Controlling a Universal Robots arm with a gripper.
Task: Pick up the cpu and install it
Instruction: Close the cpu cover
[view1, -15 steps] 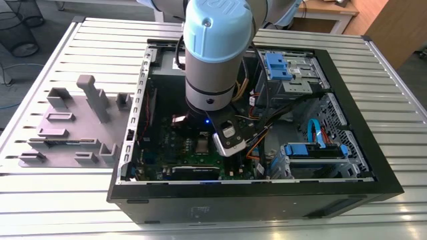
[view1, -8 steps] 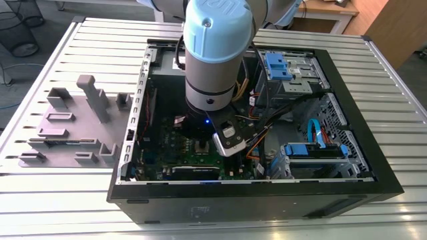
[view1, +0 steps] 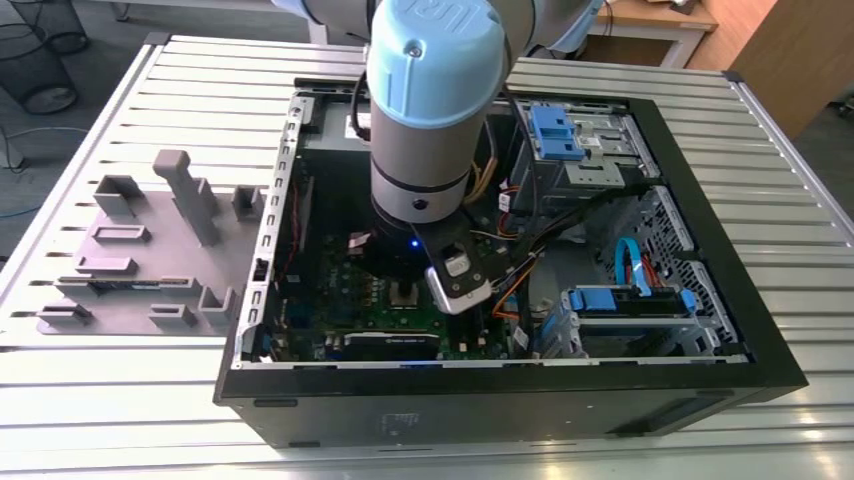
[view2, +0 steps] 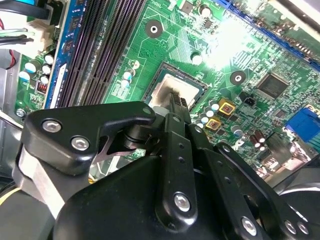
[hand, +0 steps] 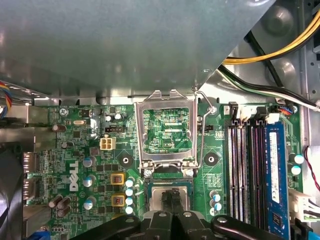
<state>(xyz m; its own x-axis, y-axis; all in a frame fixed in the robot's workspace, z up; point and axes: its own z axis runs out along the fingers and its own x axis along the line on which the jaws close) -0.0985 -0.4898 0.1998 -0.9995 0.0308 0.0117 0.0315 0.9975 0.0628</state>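
gripper (hand: 170, 200) fingers look pinched together with nothing between them, tips on the middle of the cpu (hand: 156, 199). the cpu lies flat in the socket just beside the socket frame (hand: 167, 97), which we reckon is swung up to leave the seat clear.

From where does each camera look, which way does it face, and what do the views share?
Exterior view: off the arm, looking down into the open computer case; the arm reaches into it.
First wrist view: on the arm, facing the green board; the gripper shows.
Second wrist view: on the arm, facing the board aslant; the gripper's links show, at the cpu.
Both wrist views share board, gripper and cpu.
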